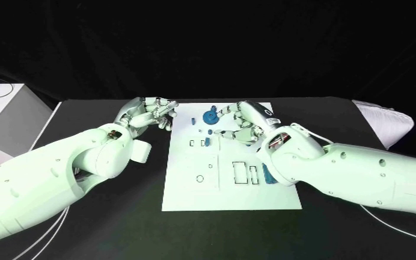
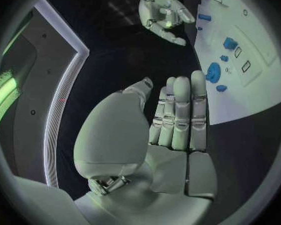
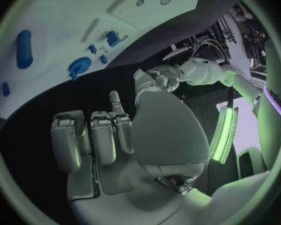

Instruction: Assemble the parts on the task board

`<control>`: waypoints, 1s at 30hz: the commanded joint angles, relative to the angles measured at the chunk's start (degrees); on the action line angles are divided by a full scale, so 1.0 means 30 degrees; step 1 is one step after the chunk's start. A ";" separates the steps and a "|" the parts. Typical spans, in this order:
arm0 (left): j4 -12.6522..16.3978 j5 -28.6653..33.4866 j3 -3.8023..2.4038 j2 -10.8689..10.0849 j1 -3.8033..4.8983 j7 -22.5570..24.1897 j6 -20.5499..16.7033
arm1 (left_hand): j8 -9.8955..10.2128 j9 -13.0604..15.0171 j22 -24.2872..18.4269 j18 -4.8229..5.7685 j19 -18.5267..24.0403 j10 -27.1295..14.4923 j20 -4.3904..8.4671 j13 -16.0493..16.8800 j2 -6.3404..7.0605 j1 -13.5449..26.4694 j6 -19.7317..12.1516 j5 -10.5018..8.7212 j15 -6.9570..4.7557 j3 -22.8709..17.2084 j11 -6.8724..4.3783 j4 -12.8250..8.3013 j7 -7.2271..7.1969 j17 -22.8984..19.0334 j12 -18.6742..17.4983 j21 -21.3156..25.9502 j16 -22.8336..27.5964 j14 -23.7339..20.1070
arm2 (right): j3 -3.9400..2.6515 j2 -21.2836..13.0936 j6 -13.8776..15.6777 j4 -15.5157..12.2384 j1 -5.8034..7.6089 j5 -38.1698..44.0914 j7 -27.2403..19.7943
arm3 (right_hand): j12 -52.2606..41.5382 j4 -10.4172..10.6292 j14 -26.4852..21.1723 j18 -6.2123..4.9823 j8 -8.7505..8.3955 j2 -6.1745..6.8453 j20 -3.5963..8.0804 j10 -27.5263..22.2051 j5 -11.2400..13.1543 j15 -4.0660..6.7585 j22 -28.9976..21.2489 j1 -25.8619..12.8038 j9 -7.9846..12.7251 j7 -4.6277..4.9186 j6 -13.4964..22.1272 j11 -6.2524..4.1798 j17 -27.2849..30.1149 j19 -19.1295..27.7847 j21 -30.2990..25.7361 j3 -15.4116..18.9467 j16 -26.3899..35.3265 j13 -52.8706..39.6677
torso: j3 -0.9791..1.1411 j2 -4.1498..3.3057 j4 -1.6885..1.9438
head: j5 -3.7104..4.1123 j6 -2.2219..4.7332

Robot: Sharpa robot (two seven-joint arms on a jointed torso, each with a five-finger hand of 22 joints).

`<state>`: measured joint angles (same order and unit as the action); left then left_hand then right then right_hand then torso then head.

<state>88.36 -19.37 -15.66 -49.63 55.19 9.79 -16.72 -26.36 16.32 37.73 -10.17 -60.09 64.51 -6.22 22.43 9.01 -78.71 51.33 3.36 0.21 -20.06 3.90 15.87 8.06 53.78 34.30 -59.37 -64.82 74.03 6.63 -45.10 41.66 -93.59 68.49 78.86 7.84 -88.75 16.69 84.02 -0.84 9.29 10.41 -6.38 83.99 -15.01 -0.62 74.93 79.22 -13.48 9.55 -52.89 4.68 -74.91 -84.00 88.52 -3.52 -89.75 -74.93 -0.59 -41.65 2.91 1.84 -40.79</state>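
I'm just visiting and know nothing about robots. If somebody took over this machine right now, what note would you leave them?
Left hand: holds nothing, fingers partly curled, at the task board's far left corner.
Right hand: holds nothing, over the board's far end.
Parts: blue gear and small blue pieces at the far end; one blue piece by the rectangular slots, near the right edge.
Done: cannot tell.
Left: probably most of the assembly.

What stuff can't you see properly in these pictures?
- Head view: the right arm covers the task board's right edge and part of a blue part.
- Head view: the small blue parts near the gear are too tiny to identify.
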 commanded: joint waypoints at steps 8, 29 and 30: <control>-0.1795 -0.7062 0.0041 0.1797 0.1234 -0.6694 0.3599 | -0.3116 0.1823 0.7939 0.1382 -0.3670 -0.0292 0.0301 0.5273 -0.0035 0.1905 -0.1480 -0.0053 -0.0364 -0.0945 -0.0417 0.0241 -0.0314 0.7653 0.7010 -0.5854 -0.5927 0.3574 | -0.0120 -0.1427 -0.1354 0.0551 0.1162 -0.8072 -0.4028 | -0.0417 -0.0012 0.1966 0.0279 0.0343 -0.0370 0.0078 0.2004 -0.0824 0.0124 0.5024 0.0220 -0.0103 -0.0133 -0.0490 -0.0074 -0.4908 -0.2000 0.0495 -0.0555 -0.0048 -0.5023 | 0.0239 0.0631 -0.0284 | -0.0544 -0.0270; -0.5149 -1.4920 0.2332 0.5493 0.4248 -1.2717 1.0126 | -0.3562 0.1985 1.1491 0.2070 -0.5994 0.2963 0.0446 1.1808 -0.0284 0.4517 -0.1493 -0.0122 -0.0468 -0.0520 -0.0523 0.0301 -0.0446 1.0915 1.2197 -0.7821 -0.7818 0.4952 | -0.0121 -0.1794 -0.3610 0.2306 0.1781 -1.2579 -0.3408 | -0.0417 -0.0068 0.1946 0.0279 0.0374 -0.0489 0.0137 0.2004 -0.1781 0.0160 0.5024 0.0086 -0.0112 -0.0137 -0.0374 -0.0097 -0.4820 -0.2000 0.0495 -0.0987 -0.0024 -0.5023 | 0.0410 0.0899 -0.0365 | -0.0860 -0.0405; -0.5255 -1.5035 0.2366 0.5576 0.4286 -1.2758 1.0194 | -0.3585 0.1998 1.1492 0.2070 -0.5992 0.2970 0.0454 1.1843 -0.0295 0.4603 -0.1477 -0.0120 -0.0478 -0.0452 -0.0534 0.0307 -0.0460 1.0921 1.2225 -0.7823 -0.7821 0.4955 | -0.0120 -0.1796 -0.3590 0.2313 0.1782 -1.2543 -0.3375 | -0.0417 -0.0068 0.1946 0.0279 0.0374 -0.0489 0.0137 0.2004 -0.1781 0.0160 0.5024 0.0086 -0.0112 -0.0137 -0.0374 -0.0097 -0.4820 -0.2000 0.0495 -0.0987 -0.0024 -0.5023 | 0.0410 0.0898 -0.0370 | -0.0857 -0.0405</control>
<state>72.96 -59.05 -8.53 -33.08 67.87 -25.27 8.60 -36.86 22.29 72.16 -4.32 -77.62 73.02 -4.92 57.87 7.95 -65.15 46.49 3.20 -1.03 -21.54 2.37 16.89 6.64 74.94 70.72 -82.64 -87.97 83.96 6.29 -50.48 32.52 -86.66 73.81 42.11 -2.67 -89.89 16.52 84.02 -0.83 10.18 9.20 -6.38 84.04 -20.18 -0.61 74.91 79.47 -13.78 9.11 -54.15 4.72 -74.90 -84.00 89.79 -6.20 -89.75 -74.91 0.69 -38.85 1.81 -0.68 -42.09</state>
